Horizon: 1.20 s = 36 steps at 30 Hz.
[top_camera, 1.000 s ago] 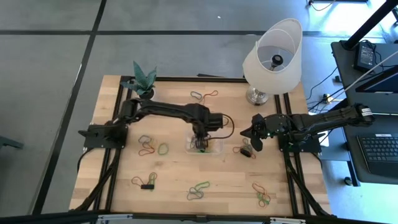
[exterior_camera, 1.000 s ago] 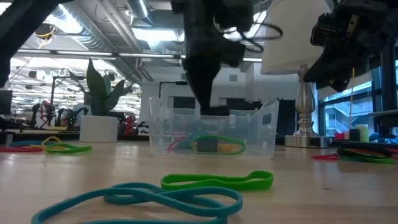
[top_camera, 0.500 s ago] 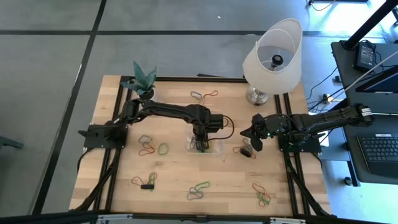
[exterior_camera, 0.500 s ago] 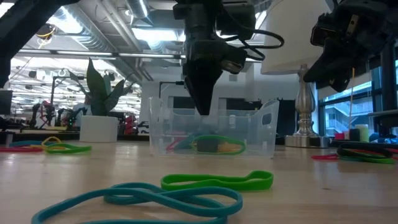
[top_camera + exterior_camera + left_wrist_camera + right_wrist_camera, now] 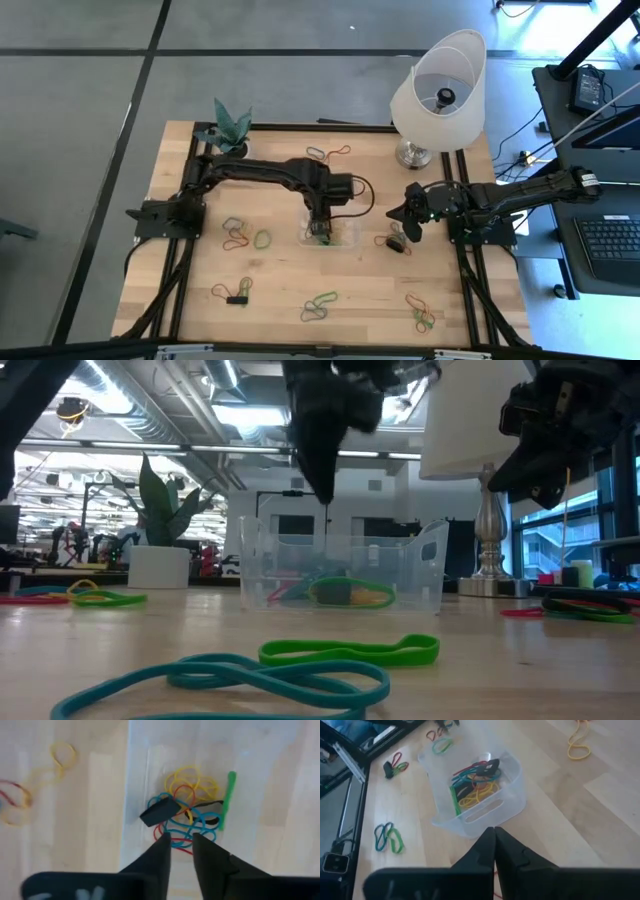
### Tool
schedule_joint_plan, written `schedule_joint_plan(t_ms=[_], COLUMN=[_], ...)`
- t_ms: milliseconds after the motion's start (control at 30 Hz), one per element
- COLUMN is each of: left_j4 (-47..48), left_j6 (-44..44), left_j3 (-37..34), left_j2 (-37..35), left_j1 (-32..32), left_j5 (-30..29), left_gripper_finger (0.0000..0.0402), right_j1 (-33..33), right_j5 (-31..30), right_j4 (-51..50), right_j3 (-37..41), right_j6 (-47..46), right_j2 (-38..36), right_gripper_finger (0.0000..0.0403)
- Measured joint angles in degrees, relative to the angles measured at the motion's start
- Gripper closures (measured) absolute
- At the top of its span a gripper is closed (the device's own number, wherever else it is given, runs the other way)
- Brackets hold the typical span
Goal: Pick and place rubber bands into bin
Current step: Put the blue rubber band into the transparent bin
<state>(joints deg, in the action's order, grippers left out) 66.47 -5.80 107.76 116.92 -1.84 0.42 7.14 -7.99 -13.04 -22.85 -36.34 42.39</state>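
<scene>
Bench: a pale wooden bench with black rails down both sides
Bin: the small clear plastic rectangular bin sits near the middle of the bench, a little toward the right edge; its see-through walls show the pile inside
Bands in bin: a tangle of thin rubber bands in yellow, red, blue and green lies on the bin floor, with a small black clip-like piece on top of it
Left gripper: the left gripper hangs directly above the bin, clear of the pile; its two dark fingers are spread a little, with a narrow gap between them and nothing in it
Right gripper: the right gripper waits above the bench just to the right of the bin, fingers pressed together and empty
Loose bands, left: red, yellow and green loops lie left of the bin; another small cluster lies nearer the front left corner
Loose bands, front: a green and blue pair lies toward the front edge, in front of the bin
Loose bands, right: a cluster near the front right corner
Loose bands, back: loops near the back edge
Other things: a white-shaded table lamp at the back right corner; a green plant in a white pot at the back left
</scene>
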Motion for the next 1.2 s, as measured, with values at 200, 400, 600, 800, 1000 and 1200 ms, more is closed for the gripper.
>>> schedule_joint_plan(t_ms=[200,400,600,800,1000,1200], left_j4=[-0.3,-5.3,-16.0,-23.7,-27.0,-27.4], left_j6=[4.0,3.4,-2.4,-4.2,-5.5,-7.0], left_j3=[-3.6,-18.9,-40.5,-57.7,-68.2,-72.0], left_j2=[-6.5,-18.0,-35.2,-53.2,-67.8,-77.0], left_j1=[-0.1,-2.4,-4.2,-4.4,-4.8,-6.5], left_j5=[-5.0,-5.4,-4.5,-3.2,-3.2,-3.5], left_gripper_finger=[0.0395,0.0399,0.04,0.04,0.04,0.0399], right_j1=[0.0,0.0,-0.1,-0.2,-0.6,-2.5], right_j5=[0.0,-0.1,-5.2,-13.3,-15.0,-13.6], right_j4=[0.2,2.9,6.1,6.3,-11.5,-40.3], right_j3=[0.0,0.0,0.0,-3.4,-19.0,-35.8], right_j6=[0.6,-0.7,2.3,0.9,-0.9,-15.9], right_j2=[0.0,0.0,0.0,1.7,11.9,25.9], right_gripper_finger=[0.0395,0.0395,0.0395,0.0401,0.0401,0.0402])
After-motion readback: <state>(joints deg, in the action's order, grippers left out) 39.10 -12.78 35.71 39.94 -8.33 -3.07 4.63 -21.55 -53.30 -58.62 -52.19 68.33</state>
